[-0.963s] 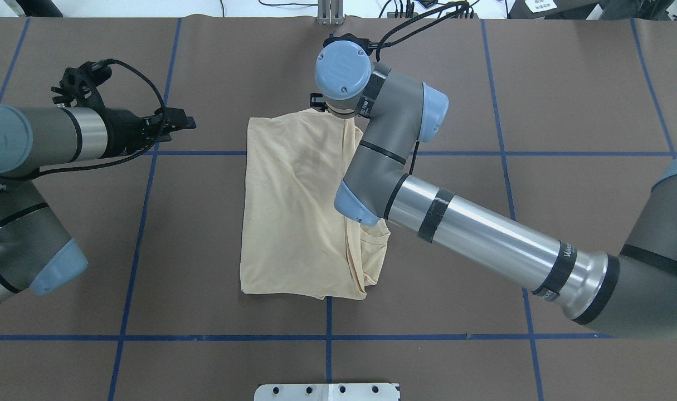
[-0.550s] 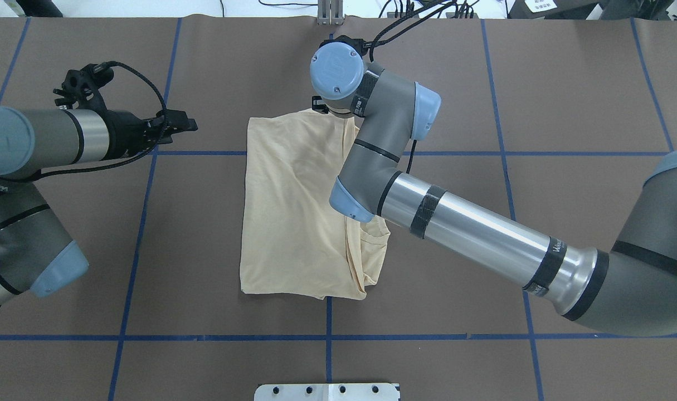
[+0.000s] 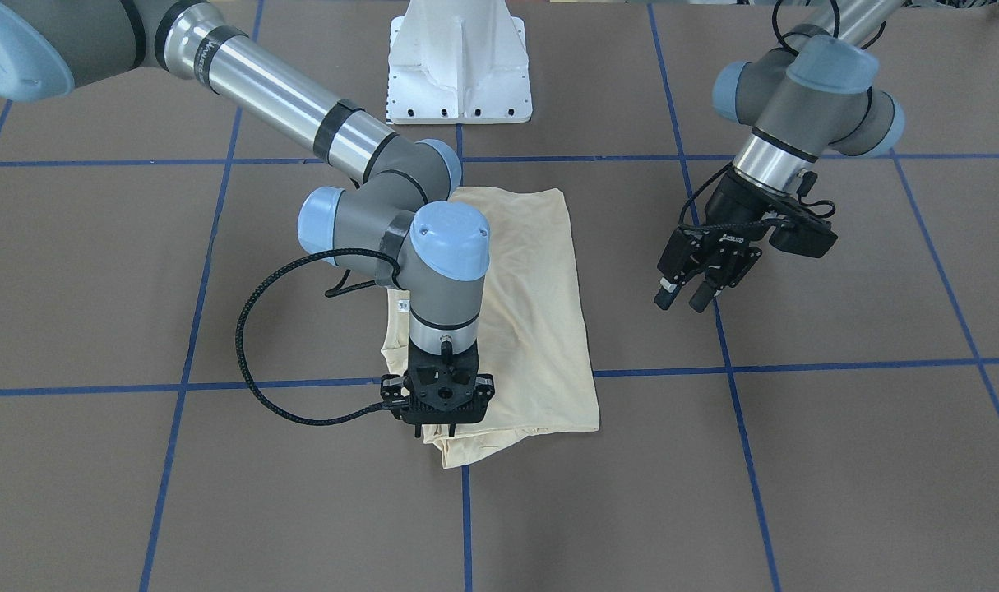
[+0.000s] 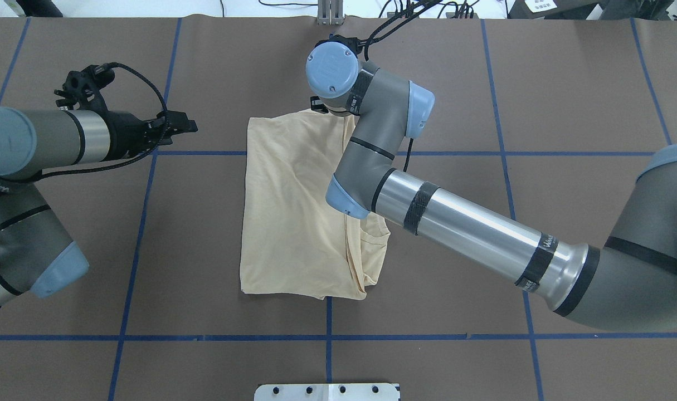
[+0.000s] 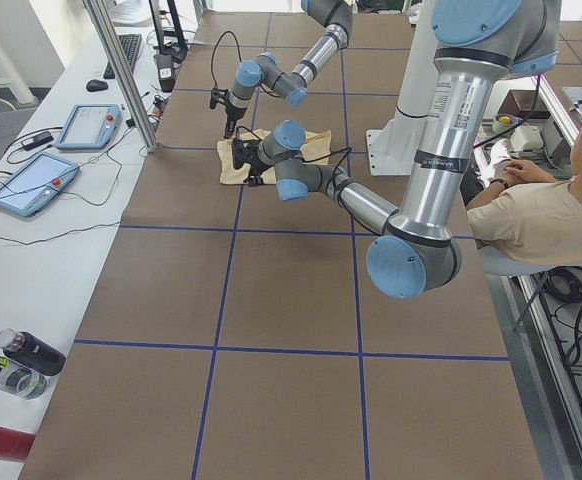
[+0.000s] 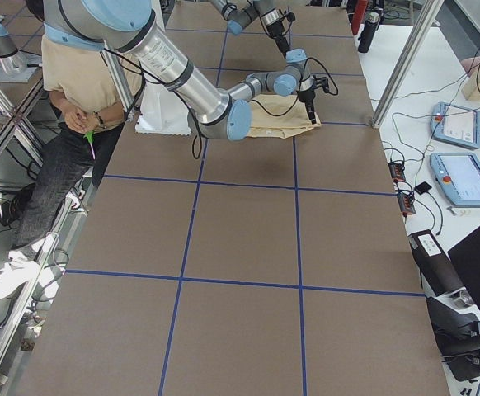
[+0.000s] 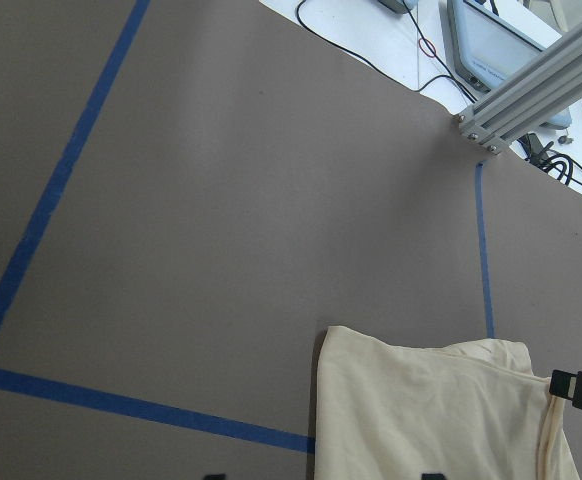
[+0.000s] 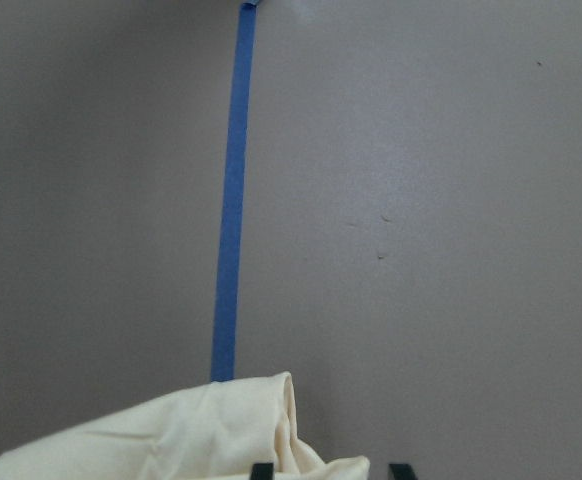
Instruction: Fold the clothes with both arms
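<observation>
Cream shirt (image 4: 293, 223) lies folded on the tabletop (image 4: 193, 250); I see right fingers (image 8: 400, 472) part-open astride its far corner, left fingers (image 3: 700, 298) spread and empty, well apart from it.

T-shirt (image 4: 293, 223), centre: thin matt cloth, softly creased. Table cover (image 4: 566, 83): matt brown, paper-like sheet. Blue tape lines (image 4: 427, 153): slight sheen. Right arm tube (image 4: 472, 234), lower right: polished metal. Joint caps (image 4: 330, 69): smooth plastic.

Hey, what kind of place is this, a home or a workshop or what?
Most likely a robotics lab. A left arm and a right arm reach over a table taped in a blue grid, with a shirt on it. Control tablets lie on a side bench.
</observation>
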{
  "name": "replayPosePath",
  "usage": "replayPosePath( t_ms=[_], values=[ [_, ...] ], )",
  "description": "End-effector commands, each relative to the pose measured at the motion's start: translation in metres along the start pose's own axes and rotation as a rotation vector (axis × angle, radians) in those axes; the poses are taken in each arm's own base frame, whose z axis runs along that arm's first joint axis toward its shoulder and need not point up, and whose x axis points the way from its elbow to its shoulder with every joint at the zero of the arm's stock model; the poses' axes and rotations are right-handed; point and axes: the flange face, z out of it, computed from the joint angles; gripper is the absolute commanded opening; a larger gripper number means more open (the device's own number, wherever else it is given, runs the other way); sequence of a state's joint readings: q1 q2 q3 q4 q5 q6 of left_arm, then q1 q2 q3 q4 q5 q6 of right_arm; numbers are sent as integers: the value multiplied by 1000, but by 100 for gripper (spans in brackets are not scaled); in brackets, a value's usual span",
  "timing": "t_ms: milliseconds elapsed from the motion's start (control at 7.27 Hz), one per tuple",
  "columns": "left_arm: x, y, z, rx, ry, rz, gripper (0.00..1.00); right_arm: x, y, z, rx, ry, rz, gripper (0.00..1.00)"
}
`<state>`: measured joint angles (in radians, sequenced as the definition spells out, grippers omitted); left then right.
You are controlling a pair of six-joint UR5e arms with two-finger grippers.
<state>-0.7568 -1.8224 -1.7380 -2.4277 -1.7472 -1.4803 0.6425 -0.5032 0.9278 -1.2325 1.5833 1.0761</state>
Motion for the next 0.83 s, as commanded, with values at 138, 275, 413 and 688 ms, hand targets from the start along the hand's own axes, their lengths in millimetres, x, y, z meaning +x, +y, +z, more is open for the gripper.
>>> replayPosePath(
  t_ms=[138,275,413,688],
  values=[
    [-1,0,1,1,-4,-1,72,-1,-1,8,14,-21,-10,15],
    [-1,0,1,-1,-4,-1,71,0,-3,8,13,-22,-10,0],
    [0,0,0,-1,-2,0,72,1,-3,9,11,-21,-28,0],
    [1,0,0,-1,-1,0,72,9,-16,4,16,-22,-48,0]
  ],
)
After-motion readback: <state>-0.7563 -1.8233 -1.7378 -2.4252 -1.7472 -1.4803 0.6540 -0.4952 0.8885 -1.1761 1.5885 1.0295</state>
